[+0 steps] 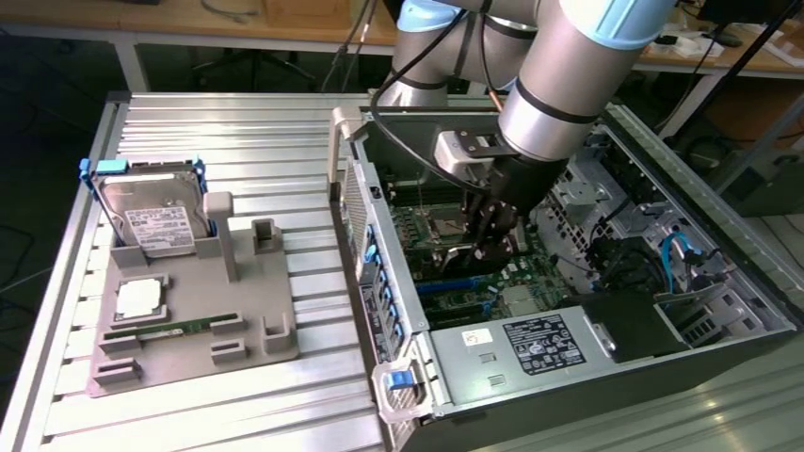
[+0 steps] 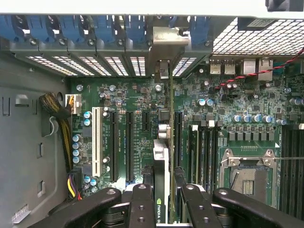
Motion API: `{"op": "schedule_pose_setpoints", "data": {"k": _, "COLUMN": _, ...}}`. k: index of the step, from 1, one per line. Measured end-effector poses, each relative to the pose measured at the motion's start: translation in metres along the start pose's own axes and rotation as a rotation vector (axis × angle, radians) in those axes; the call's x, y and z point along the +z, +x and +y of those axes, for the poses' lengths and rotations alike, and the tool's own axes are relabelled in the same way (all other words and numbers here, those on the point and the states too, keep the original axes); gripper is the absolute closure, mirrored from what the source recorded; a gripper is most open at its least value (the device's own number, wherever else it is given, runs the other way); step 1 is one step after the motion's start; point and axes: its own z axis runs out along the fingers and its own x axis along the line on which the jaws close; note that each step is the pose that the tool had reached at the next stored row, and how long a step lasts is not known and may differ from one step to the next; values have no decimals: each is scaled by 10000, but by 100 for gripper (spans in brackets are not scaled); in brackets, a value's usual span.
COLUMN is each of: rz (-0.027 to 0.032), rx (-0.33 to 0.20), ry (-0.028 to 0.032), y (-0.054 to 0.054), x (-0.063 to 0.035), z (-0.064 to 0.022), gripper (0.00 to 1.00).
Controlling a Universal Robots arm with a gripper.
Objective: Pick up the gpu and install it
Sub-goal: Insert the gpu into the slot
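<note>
Gpu (image 2: 161, 154), a flat card with a silver end bracket, hangs edge-on inside the open black computer case (image 1: 377, 202), over the long black slots of the green motherboard (image 2: 128, 97). I see the gripper (image 2: 165, 194) with its black jaws clamped on the card's two faces. On the ribbed metal counter (image 1: 226, 122), a silver hard drive (image 1: 153, 221) stands at the exterior view's left.

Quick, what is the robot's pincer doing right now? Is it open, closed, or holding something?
Pincer: closed on the gpu, which it holds edge-on over the motherboard inside the computer case.
</note>
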Motion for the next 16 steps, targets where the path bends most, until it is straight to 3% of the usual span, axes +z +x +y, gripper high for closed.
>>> {"op": "schedule_pose_setpoints", "data": {"k": 11, "rz": 10, "rx": -172, "ry": 51, "y": -12, "x": 42, "z": 4, "gripper": 73}}
{"op": "schedule_pose_setpoints", "data": {"k": 16, "rz": 19, "rx": -404, "ry": 181, "y": -13, "x": 58, "z": 4, "gripper": 73}}
